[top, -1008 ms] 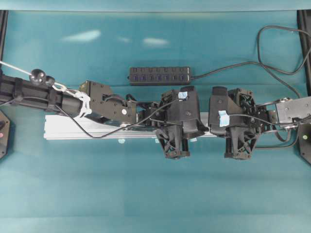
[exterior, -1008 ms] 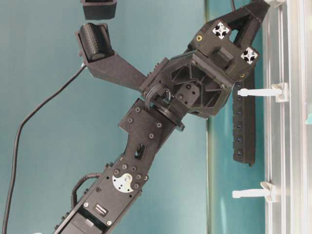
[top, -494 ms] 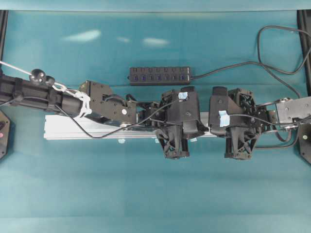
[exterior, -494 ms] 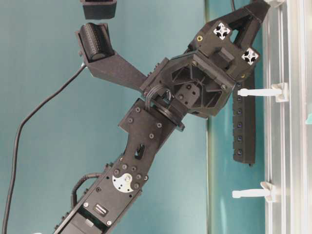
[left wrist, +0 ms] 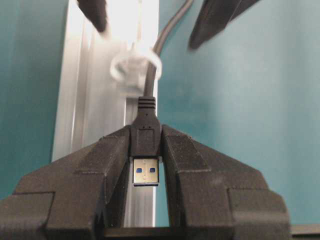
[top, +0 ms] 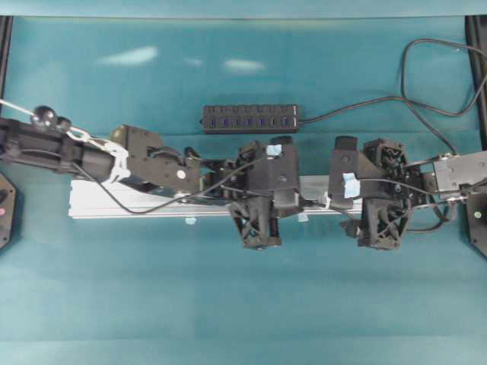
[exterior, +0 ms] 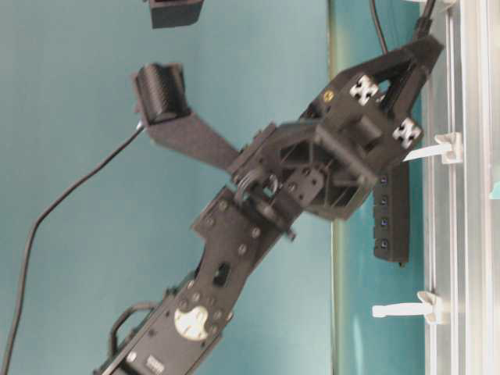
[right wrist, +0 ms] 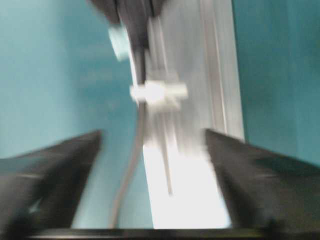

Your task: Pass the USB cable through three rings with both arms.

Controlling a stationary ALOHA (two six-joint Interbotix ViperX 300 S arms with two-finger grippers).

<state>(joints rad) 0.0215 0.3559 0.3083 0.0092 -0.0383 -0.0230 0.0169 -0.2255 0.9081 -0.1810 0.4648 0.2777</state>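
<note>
1. Teal tabletop (top: pixel 243 304) carries a silver rail (top: pixel 99 199) and black USB hub (top: pixel 249 118).
2. Left gripper (left wrist: pixel 146 150) clenches the USB cable (left wrist: pixel 145 131) plug beside a white ring (left wrist: pixel 131 67).
3. Right gripper (right wrist: pixel 150 145) is spread wide, cable between its fingers.

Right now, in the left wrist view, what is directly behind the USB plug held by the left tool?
Behind the USB plug, its black cable passes through a whitish ring on the silver rail. The cable's far part leaves the frame.
</note>
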